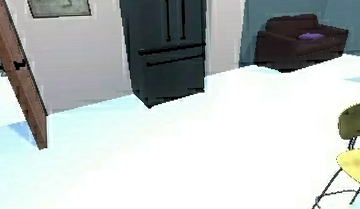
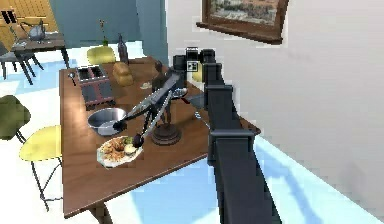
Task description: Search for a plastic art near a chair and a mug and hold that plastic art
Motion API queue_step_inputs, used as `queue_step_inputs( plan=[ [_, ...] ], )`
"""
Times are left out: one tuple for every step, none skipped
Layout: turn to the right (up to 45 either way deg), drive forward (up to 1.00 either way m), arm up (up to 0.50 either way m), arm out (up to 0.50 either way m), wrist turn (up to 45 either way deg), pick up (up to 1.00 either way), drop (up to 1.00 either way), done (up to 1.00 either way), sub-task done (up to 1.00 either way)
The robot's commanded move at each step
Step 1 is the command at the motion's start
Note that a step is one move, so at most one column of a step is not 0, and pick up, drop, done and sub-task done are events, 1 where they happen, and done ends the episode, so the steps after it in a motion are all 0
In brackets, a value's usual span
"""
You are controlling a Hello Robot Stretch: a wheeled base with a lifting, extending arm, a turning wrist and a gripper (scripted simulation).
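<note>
Where the arm (image 2: pixel 225 140) reaches out over the wooden table (image 2: pixel 85 190), the gripper (image 2: pixel 132 126) slants down across the middle of the tabletop, its thin fingers (image 2: pixel 138 120) ending between a grey bowl (image 2: pixel 104 121) and a plate of food (image 2: pixel 119 150). With those dishes directly behind the tips, I cannot tell whether it holds anything or touches either one. Just beside the gripper's body, toward the table's wall-side edge, stands a dark brown figure (image 2: pixel 162 130) on a round base. It may be the plastic art, though the gripper crosses its upper part and its shape is hard to make out. A toaster (image 2: pixel 94 85) sits nearer the opposite long edge, and a yellowish lump (image 2: pixel 122 72) lies toward the far end, next to small dark items too blurred to name. A yellow chair (image 2: pixel 40 146) stands at the table's far end, cut short below by the tabletop's edge. A framed picture (image 2: pixel 243 18) hangs on the wall, cropped at the top. Ahead of the robot stand a dark fridge (image 1: pixel 168 43) and a dark sofa (image 1: pixel 304 42) with a purple cushion (image 1: pixel 310 35), and another chair (image 1: pixel 356 146) is cut off by the forward view's right edge.
</note>
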Motion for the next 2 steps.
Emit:
queue_step_inputs(
  plan=[
    [0.0,0.00,0.00,0.00,45.0,0.00,0.00,0.00,0.00],
    [0.0,0.00,0.00,0.00,45.0,0.00,0.00,0.00,0.00]
  ],
)
